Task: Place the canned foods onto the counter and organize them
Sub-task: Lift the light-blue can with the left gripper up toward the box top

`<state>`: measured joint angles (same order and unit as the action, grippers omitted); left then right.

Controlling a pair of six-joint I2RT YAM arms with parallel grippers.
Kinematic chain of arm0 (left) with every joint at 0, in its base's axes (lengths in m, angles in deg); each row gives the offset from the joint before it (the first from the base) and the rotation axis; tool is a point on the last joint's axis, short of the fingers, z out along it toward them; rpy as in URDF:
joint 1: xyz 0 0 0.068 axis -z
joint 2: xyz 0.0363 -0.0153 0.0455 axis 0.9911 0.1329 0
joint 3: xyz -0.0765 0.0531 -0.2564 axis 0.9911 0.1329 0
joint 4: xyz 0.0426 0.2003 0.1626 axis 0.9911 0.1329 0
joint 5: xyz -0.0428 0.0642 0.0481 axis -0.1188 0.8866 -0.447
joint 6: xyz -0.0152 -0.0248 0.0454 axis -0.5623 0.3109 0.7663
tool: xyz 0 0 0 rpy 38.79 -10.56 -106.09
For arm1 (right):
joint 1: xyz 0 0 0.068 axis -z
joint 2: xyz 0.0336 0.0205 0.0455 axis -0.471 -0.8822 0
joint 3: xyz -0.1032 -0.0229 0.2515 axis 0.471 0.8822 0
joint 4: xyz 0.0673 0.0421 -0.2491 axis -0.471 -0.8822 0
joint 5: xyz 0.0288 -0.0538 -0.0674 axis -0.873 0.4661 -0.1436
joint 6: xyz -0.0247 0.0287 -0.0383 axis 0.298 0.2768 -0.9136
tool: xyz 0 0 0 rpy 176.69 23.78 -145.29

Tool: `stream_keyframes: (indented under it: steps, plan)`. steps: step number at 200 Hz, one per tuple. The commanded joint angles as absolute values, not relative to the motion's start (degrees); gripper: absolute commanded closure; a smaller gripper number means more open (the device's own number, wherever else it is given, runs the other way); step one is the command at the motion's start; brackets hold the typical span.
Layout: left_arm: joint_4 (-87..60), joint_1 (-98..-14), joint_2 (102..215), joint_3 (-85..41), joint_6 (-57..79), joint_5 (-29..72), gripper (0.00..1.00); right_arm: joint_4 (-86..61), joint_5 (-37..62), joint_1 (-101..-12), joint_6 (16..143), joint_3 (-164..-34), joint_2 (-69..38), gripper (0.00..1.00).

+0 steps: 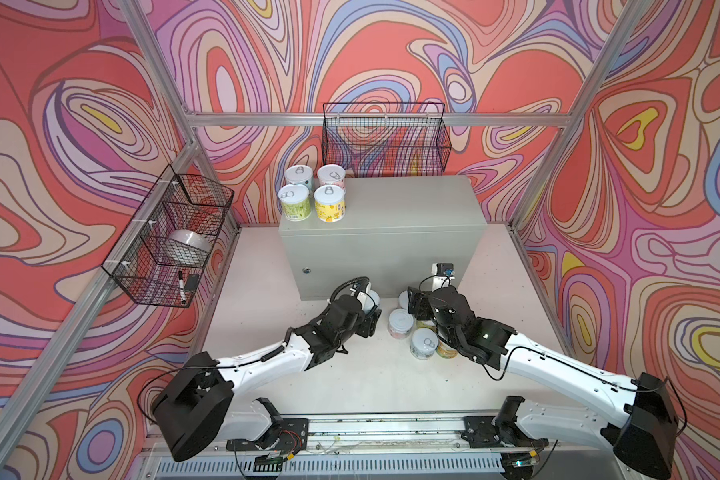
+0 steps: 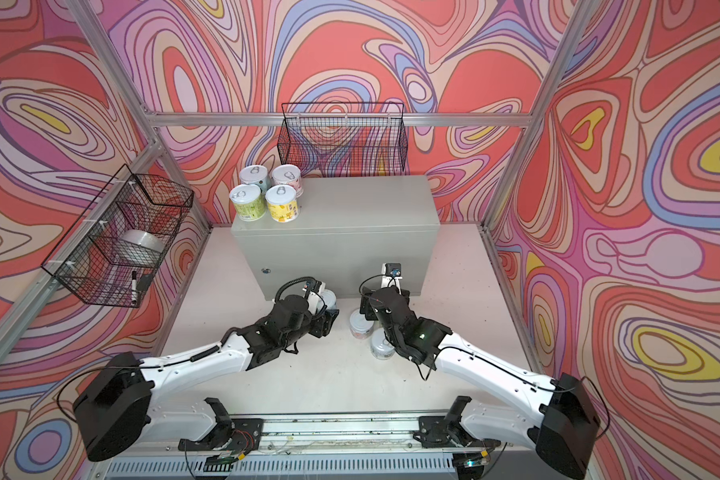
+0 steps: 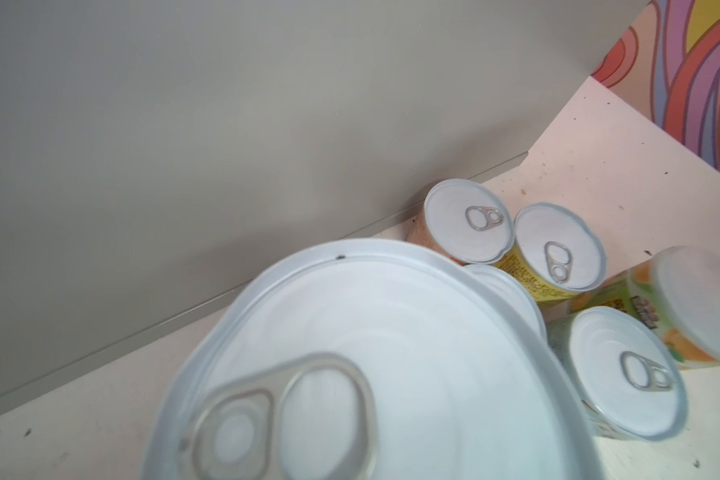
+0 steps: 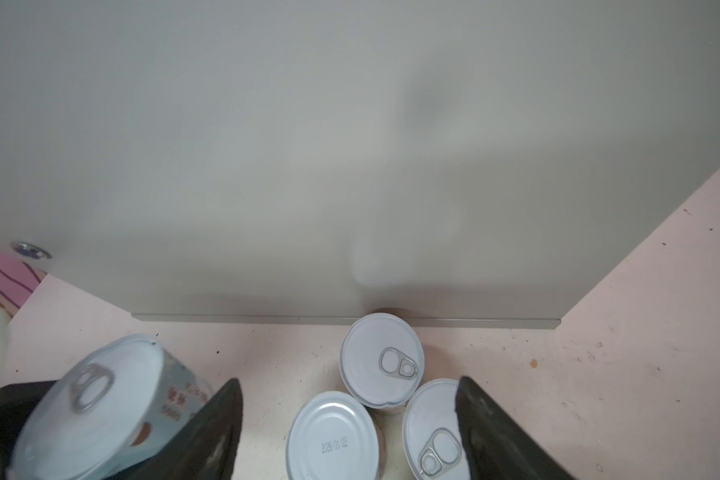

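The counter (image 1: 395,216) (image 2: 350,216) is a pale grey cabinet. A green (image 1: 294,203), a yellow (image 1: 330,202), a blue (image 1: 299,176) and a pink can (image 1: 332,176) stand at its back left corner. My left gripper (image 1: 368,302) is shut on a tilted blue-labelled can (image 4: 96,407) in front of the cabinet. Its lid (image 3: 371,365) fills the left wrist view and hides the fingers. My right gripper (image 4: 350,424) hangs open over three cans on the table: one upside down (image 4: 333,436) and two upright (image 4: 381,361) (image 4: 433,432).
More cans (image 1: 422,343) stand on the table under the right arm (image 3: 624,374), and one has a green and orange label (image 3: 682,299). A wire basket (image 1: 385,139) hangs behind the counter. Another basket (image 1: 167,237) hangs on the left wall.
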<state>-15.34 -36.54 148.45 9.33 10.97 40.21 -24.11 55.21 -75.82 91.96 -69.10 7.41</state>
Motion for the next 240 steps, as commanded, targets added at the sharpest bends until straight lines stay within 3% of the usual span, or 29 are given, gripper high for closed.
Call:
stream_keyframes:
  steps: [1, 65, 170, 240]
  plan:
    - [-4.78, -36.03, 142.58, 2.92, 10.77, 41.76, 1.00, -23.74, 59.97, -76.13, 93.88, -68.55, 8.41, 0.17]
    - [11.17, -35.96, 141.68, -18.55, 14.80, 41.80, 1.00, -23.25, 61.84, -76.08, 92.42, -69.95, 8.28, 0.17]
    - [22.28, -39.43, 163.37, -57.84, 20.11, 41.66, 1.00, -24.90, 63.06, -75.16, 89.87, -75.97, 10.64, 0.17]
    - [22.13, -43.00, 175.71, -69.38, 18.12, 39.30, 1.00, -25.05, 64.01, -74.98, 88.93, -78.33, 13.26, 0.17]
